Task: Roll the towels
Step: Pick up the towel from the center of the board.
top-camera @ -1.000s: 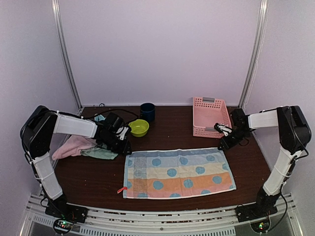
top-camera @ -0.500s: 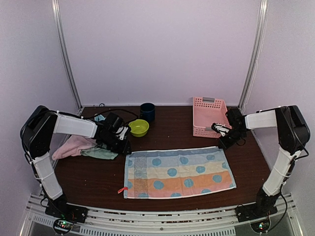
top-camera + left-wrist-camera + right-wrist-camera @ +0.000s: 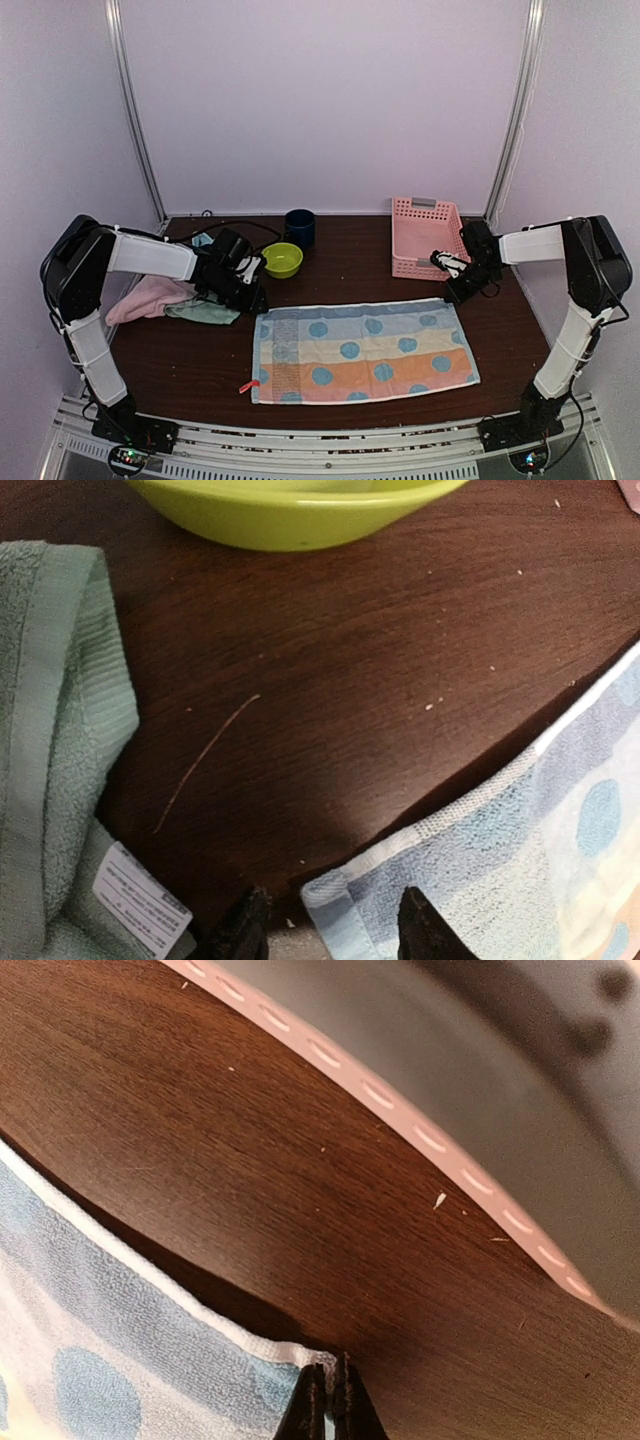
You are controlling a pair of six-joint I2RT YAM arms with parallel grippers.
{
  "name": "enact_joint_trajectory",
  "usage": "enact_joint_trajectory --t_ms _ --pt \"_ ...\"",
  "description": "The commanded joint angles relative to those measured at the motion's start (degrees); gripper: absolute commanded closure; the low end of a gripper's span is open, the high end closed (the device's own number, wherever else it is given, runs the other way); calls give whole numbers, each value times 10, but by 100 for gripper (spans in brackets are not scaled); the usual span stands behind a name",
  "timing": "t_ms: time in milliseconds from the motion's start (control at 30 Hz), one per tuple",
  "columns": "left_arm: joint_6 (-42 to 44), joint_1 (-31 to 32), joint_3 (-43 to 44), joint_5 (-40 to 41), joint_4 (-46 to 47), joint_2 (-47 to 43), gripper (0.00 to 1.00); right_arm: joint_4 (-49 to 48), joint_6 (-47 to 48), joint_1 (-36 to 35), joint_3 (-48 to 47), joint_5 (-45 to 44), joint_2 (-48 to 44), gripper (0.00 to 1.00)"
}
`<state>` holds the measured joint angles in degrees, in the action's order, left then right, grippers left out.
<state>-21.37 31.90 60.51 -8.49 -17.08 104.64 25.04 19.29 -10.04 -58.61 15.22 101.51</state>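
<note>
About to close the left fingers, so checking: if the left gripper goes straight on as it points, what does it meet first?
The left gripper would first meet the towel corner lying between its open fingers, probably just ahead; depth is unclear.

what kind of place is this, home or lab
Probably a robot lab cell: plain lilac panels box in a dark wooden table, a left arm and right arm stand on a metal rail at its near edge, a spotted towel spread between them.

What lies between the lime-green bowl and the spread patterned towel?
Only bare dark tabletop, with a few pale crumbs, separates the lime-green bowl from the patterned towel; the left wrist view shows it.
</note>
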Motion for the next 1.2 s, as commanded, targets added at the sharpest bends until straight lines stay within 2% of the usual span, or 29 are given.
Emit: enact_joint_trajectory --t_ms 0,233,467,533,633,700,733,1167 --pt "-2 -4 -8 -41 20 4 57 6 4 -4 6 -5 -6 100" --pt "-2 -3 -6 -8 12 14 60 7 5 -4 7 -1 -7 100" --pt "2 5 -3 -10 12 32 65 7 5 -4 7 2 -8 100" --pt "4 5 -1 -5 9 36 71 6 5 -4 7 1 -7 100" --pt "9 5 6 14 1 42 85 6 4 -4 6 1 -7 100" --pt "11 6 10 16 4 42 99 5 4 -4 7 1 -8 100" --pt "11 5 12 16 6 40 100 4 3 -4 7 0 -9 100" --pt "27 5 16 75 14 -96 100 13 2 19 3 34 -91 100"
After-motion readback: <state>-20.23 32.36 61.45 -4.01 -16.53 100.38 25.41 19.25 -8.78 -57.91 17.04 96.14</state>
